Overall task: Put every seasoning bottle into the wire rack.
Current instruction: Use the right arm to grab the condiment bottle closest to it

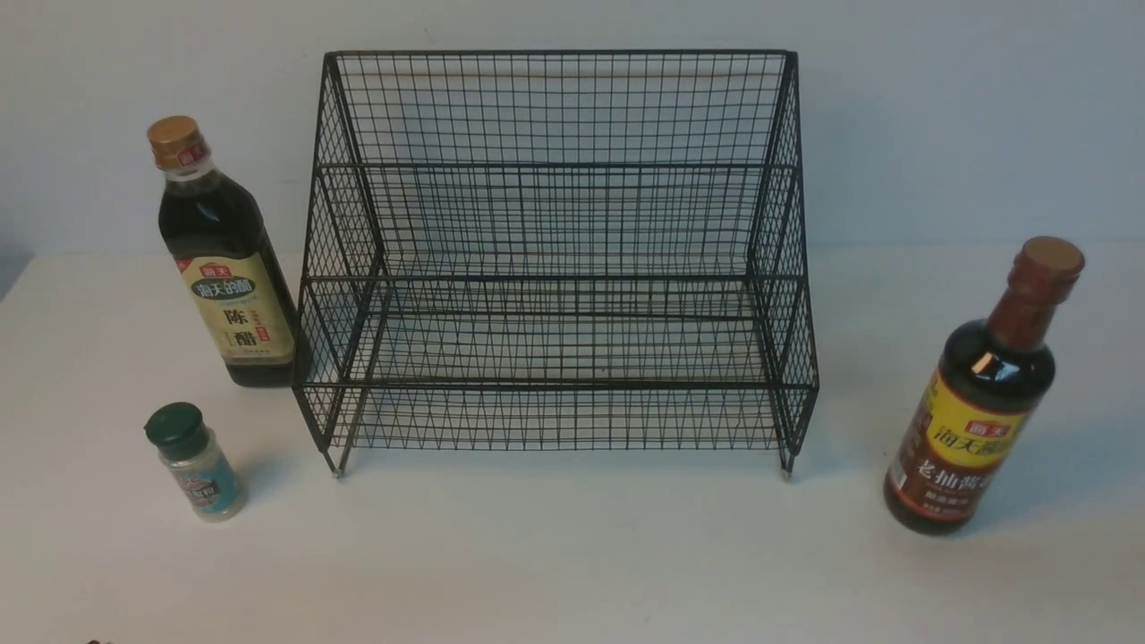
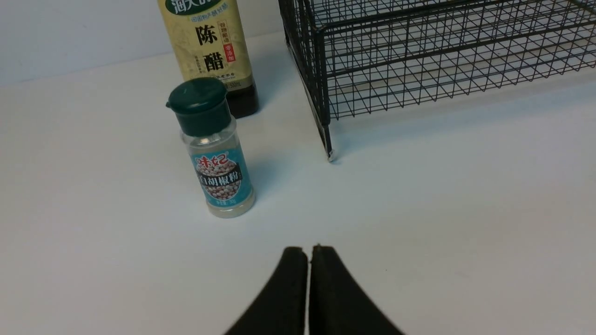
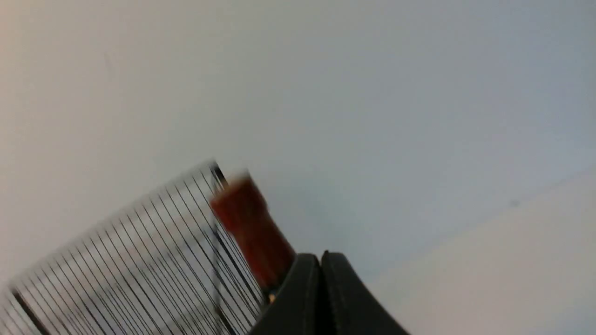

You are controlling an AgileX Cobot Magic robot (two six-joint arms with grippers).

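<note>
The black wire rack [image 1: 555, 268] stands empty at the table's middle back. Left of it stands the tall dark bottle with a gold cap and cream label [image 1: 225, 268], and nearer the front left the small green-capped shaker [image 1: 195, 462]. The tall dark bottle with a brown neck and yellow-red label [image 1: 984, 394] stands at the right. Neither arm shows in the front view. My left gripper [image 2: 309, 249] is shut and empty, a short way from the shaker [image 2: 215, 153]. My right gripper [image 3: 320, 255] is shut and empty, with the brown bottle neck [image 3: 249, 223] and blurred rack wires [image 3: 139, 251] beyond it.
A white table [image 1: 572, 555] carries everything, with a pale wall behind. The rack's foot [image 2: 329, 156] and side mesh stand next to the cream-label bottle [image 2: 207, 46] in the left wrist view.
</note>
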